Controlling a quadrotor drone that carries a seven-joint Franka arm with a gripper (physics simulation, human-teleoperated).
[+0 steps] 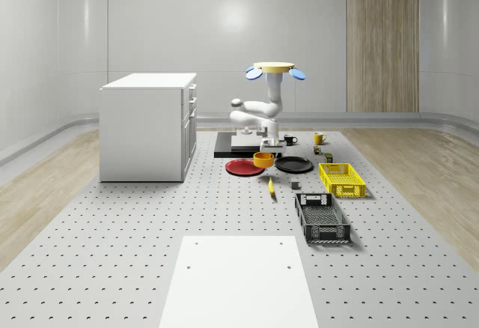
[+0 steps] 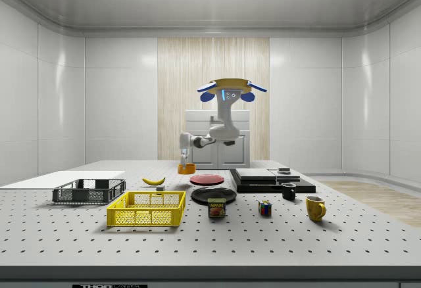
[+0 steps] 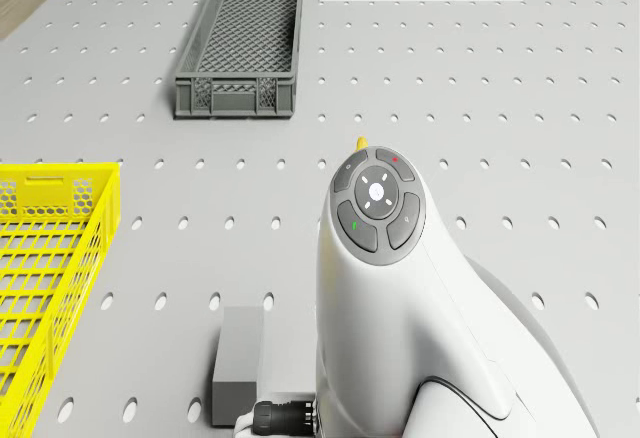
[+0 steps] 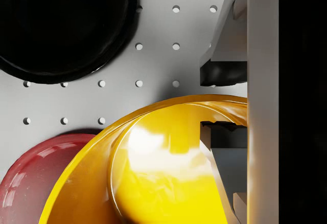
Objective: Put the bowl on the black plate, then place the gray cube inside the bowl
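Drone point(image 1: 273, 67) hovers over table point(image 1: 112, 268). Tool point(image 4: 223, 100) grips rim of yellow bowl point(image 1: 263, 159), held between red plate point(image 1: 244, 167) and black plate point(image 1: 293, 165). Judgement: carry level, centre over black plate, lower before release.

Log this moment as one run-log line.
drone: hovering above table | gripper: shut on bowl rim | bowl: lifted, between red plate and black plate | cube: untouched

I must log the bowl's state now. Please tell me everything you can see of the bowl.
The bowl is orange-yellow, round, glossy like plastic or glazed ware, upright and empty. It sits between the red plate and the black plate, partly over the red plate's edge, not on the black one. The pincer, under the hovering drone, straddles its rim, one finger inside, one outside.
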